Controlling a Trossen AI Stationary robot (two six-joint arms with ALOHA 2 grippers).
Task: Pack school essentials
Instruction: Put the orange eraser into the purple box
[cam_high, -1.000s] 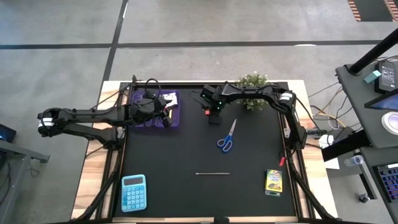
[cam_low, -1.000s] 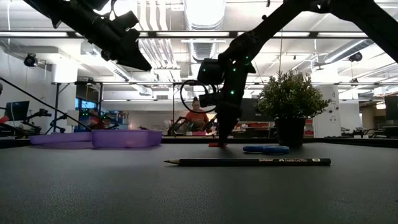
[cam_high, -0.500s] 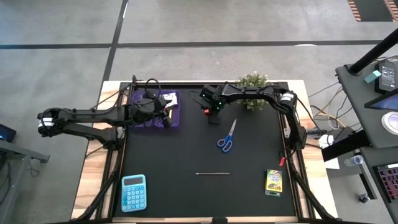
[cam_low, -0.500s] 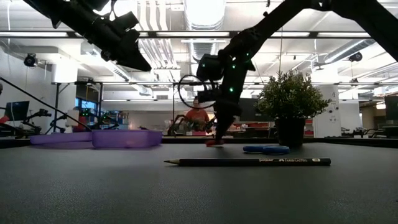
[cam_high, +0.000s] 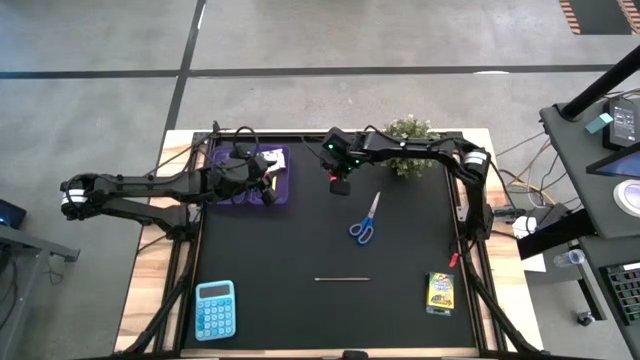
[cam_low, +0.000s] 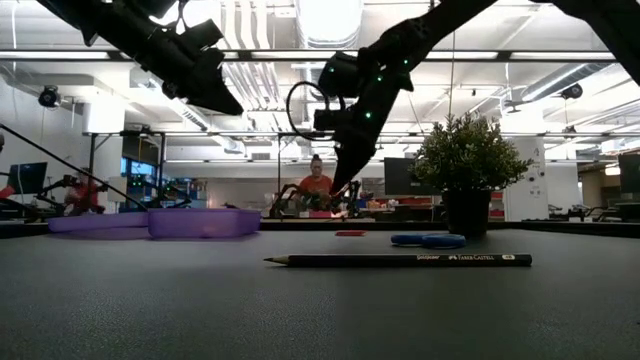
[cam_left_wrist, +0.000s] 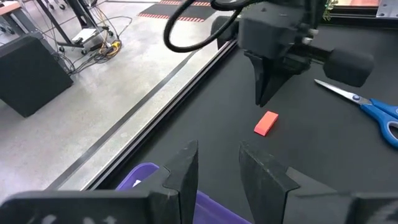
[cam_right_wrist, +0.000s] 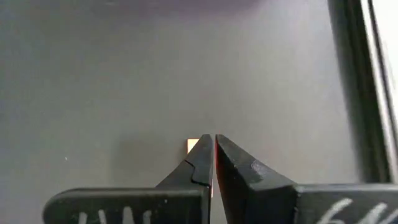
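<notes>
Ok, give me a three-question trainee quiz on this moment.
1. True or false: the right claw is gripping the red eraser.
2. In the high view, which lies nearest the picture's bottom edge? A) scissors B) calculator C) potted plant
3. Fill in: the open left claw hangs over the purple ____.

Key: 1. False: it is shut and empty above the eraser, which lies on the mat. 2. B. 3. case.
</notes>
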